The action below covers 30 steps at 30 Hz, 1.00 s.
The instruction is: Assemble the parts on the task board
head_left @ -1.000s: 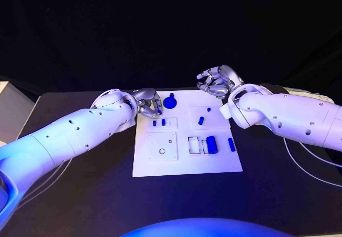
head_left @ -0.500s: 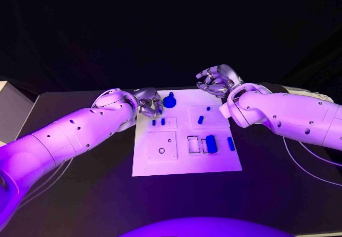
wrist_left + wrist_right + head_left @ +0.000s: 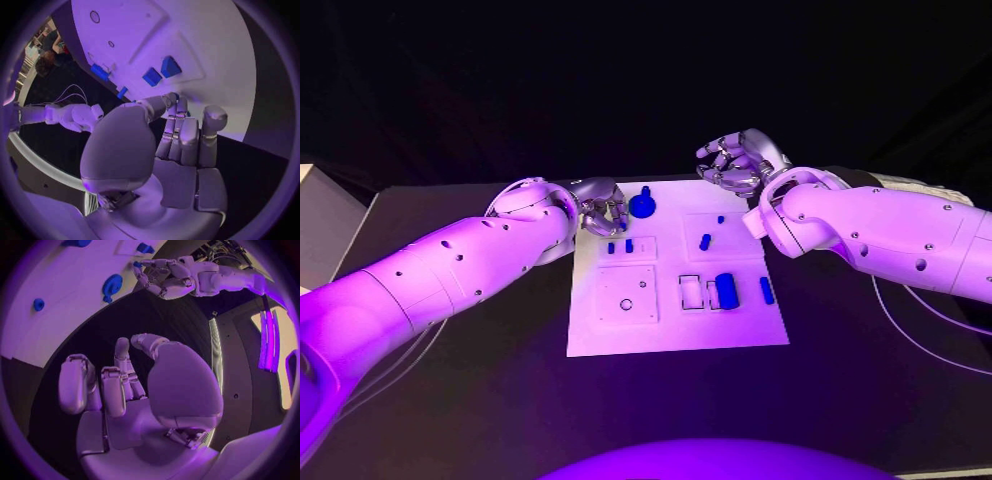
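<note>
The white task board (image 3: 675,320) lies in the middle of the black table. My left hand (image 3: 600,210) hovers at its far left edge, fingers drawn together with a small blue part in them, next to the round blue part (image 3: 643,207). Just ahead of those fingertips (image 3: 176,102) lie two small blue parts (image 3: 152,76) (image 3: 170,66), also seen from the head as small blue parts (image 3: 619,246). My right hand (image 3: 736,165) hangs beyond the board's far right corner, fingers loosely bent and apart, holding nothing. A long blue part (image 3: 726,290) stands in a slot.
More blue parts lie on the board: a short one (image 3: 707,241), a dot-sized one (image 3: 721,219) and a narrow one (image 3: 767,290) by the right edge. A square recess with a ring (image 3: 627,303) is near the left. Thin cables (image 3: 920,330) trail on the table's right.
</note>
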Each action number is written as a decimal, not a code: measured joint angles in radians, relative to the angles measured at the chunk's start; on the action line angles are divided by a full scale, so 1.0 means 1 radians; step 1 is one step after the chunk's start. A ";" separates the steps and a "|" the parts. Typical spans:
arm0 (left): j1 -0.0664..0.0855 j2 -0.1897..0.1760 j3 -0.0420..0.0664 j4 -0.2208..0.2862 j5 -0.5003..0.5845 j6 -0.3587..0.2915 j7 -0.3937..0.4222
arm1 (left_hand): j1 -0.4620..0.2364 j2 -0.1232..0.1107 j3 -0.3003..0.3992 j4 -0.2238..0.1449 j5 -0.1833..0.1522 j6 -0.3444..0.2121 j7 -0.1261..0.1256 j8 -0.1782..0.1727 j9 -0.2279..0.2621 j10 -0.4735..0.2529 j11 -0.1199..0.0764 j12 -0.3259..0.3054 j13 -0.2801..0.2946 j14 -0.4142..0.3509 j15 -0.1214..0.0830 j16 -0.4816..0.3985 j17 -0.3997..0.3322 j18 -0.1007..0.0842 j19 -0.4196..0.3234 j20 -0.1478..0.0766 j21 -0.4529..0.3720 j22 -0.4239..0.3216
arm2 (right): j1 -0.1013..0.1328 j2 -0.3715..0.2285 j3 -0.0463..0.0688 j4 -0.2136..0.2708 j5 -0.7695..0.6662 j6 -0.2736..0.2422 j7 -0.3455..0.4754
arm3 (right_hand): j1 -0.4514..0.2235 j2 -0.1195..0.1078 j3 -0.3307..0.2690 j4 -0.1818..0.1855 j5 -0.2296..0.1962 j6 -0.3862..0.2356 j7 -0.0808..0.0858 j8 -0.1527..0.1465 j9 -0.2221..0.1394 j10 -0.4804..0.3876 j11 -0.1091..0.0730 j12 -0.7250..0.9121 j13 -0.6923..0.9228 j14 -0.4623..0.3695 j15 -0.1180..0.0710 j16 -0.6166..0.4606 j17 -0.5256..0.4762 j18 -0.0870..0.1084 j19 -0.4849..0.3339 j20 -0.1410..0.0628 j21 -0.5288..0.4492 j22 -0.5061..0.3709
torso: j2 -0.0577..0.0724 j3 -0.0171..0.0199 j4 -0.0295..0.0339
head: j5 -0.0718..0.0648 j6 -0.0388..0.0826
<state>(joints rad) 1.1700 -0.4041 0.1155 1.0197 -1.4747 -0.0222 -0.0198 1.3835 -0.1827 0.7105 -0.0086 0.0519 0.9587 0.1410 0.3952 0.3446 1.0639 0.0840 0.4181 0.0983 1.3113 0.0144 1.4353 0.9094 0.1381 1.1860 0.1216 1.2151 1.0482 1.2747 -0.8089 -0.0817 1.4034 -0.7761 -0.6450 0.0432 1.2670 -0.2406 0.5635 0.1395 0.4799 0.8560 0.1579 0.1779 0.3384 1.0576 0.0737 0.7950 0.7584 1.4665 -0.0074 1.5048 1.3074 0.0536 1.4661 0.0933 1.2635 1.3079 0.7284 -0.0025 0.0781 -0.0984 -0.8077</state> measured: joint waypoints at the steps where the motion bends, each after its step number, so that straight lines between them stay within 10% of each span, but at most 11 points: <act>1: 0.000 0.000 0.000 0.000 -0.001 0.001 -0.001 | 0.000 0.000 0.000 0.000 0.000 0.002 0.002 0.000 0.001 0.002 -0.002 0.000 0.001 0.000 0.000 0.000 0.000 0.000 0.000 0.000 0.000 0.000 | 0.000 0.000 0.000 0.000 0.000 0.000 0.000 | -0.004 0.000 0.000 0.000 0.000 0.000 0.000 0.000 0.000 0.000 0.000 0.000 -0.001 0.000 0.000 0.000 0.000 0.000 0.000 0.000 0.000 0.000 | 0.000 -0.0001 0.0000 | 0.000 0.000; 30: 0.001 0.000 -0.002 0.003 -0.013 0.000 -0.014 | 0.000 0.000 -0.011 -0.005 0.000 0.000 0.009 -0.015 0.011 0.005 -0.005 -0.023 0.006 -0.007 0.000 0.000 0.003 0.000 0.000 0.000 0.000 0.001 | 0.000 0.000 0.000 0.000 0.000 0.001 -0.001 | -0.006 0.001 0.000 0.000 0.000 0.002 0.002 0.004 0.000 0.002 0.002 0.000 -0.003 0.000 0.000 0.000 0.000 0.000 0.000 0.000 0.000 0.000 | -0.001 -0.0005 0.0007 | -0.003 -0.002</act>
<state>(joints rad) 1.1707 -0.4039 0.1138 1.0227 -1.4875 -0.0221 -0.0337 1.3835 -0.1827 0.6992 -0.0138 0.0521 0.9591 0.1499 0.3797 0.3551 1.0690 0.0787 0.3949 0.1045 1.3042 0.0145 1.4353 0.9128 0.1382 1.1861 0.1217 1.2151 1.0490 1.2750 -0.8093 -0.0817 1.4030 -0.7763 -0.6443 0.0424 1.2606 -0.2395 0.5635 0.1395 0.4799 0.8582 0.1601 0.1817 0.3385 1.0596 0.0756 0.7950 0.7552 1.4665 -0.0074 1.5048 1.3074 0.0535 1.4661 0.0933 1.2635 1.3075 0.7277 -0.0030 0.0788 -0.1010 -0.8095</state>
